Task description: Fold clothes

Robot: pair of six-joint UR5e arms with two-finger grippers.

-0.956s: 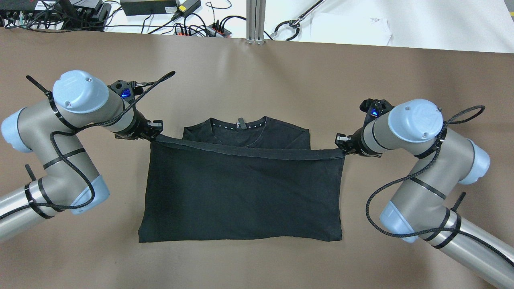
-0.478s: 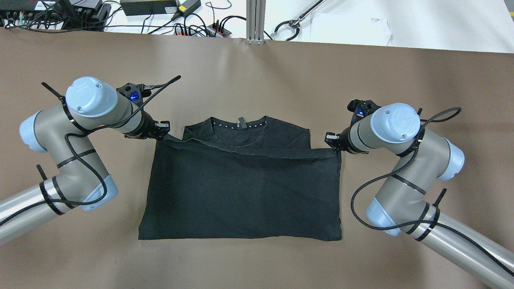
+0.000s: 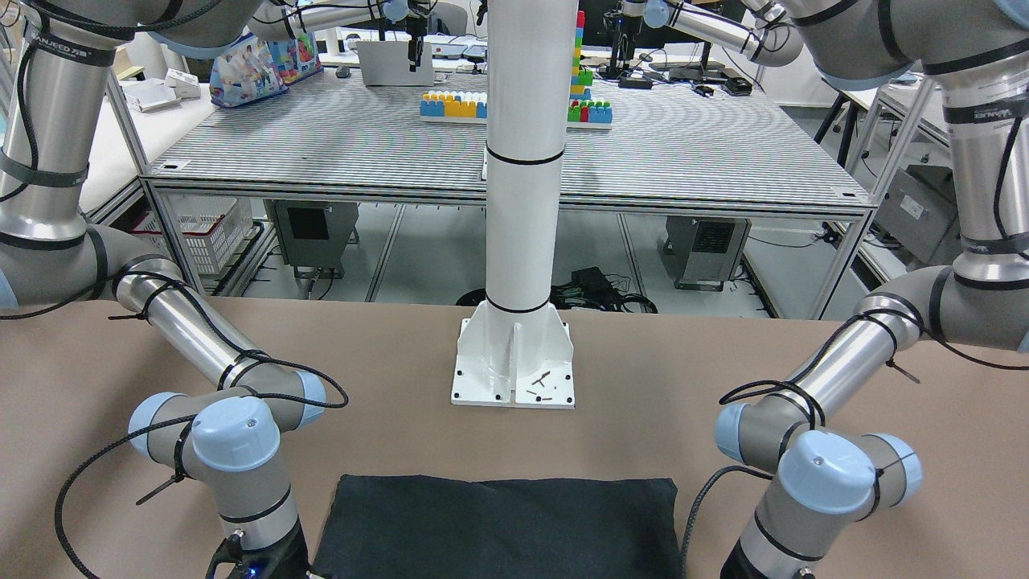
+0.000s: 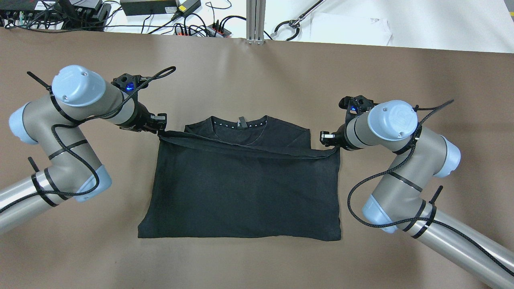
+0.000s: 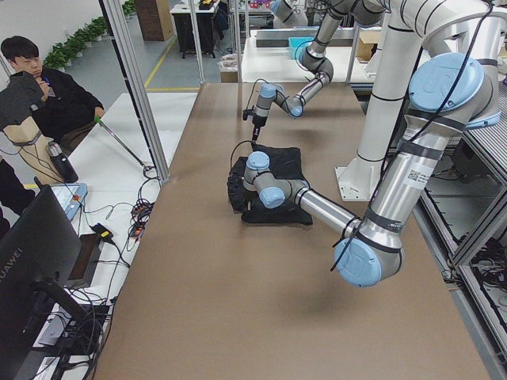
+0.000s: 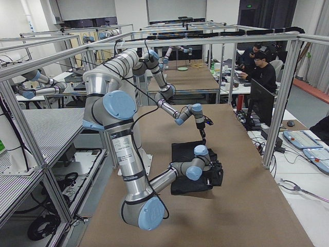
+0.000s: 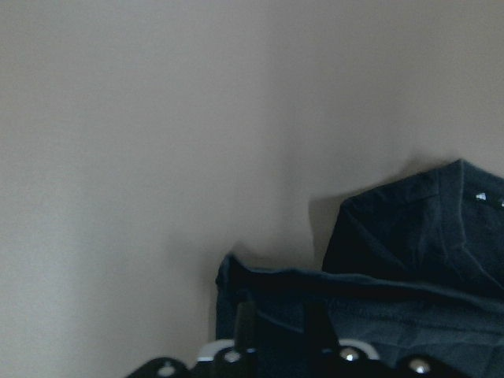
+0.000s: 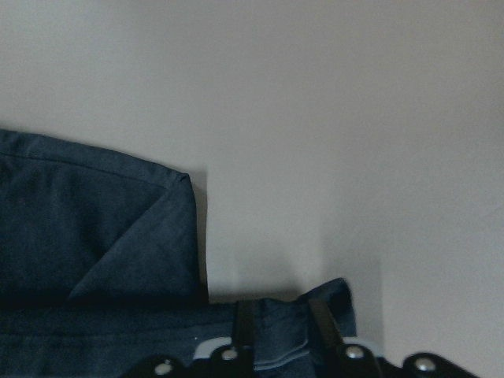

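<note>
Clothes: a black shirt point(image 4: 241, 192) lay flat in the middle of the tabletop point(image 4: 257, 72), between the two arms, with its collar point(image 4: 239, 122) toward the far edge in the overhead view.
Fold: the lower half was doubled over the upper half. The folded edge was nearest the robot, and the hem point(image 4: 249, 147) stretched as a slightly sagging band just short of the collar.
Left tool: the left tool point(image 4: 161, 129) was opening at the hem's left corner. In its wrist view the dark fabric sat loose between the fingers point(image 7: 246, 323).
Right tool: the right tool point(image 4: 330, 143) was opening at the hem's right corner, low over the tabletop. Its wrist view showed the fingers point(image 8: 244, 327) parted around the cloth edge.
Shoulders: the shirt's upper corners showed beyond the hem, flat on the brown surface.
Post: a white post point(image 3: 522, 201) stood bolted to the tabletop on the robot's side, well apart from the folded edge.
Surroundings: cables and power boxes point(image 4: 160, 8) lay past the tabletop's far edge, and a person point(image 5: 47, 95) sat at a desk in the left side view.
</note>
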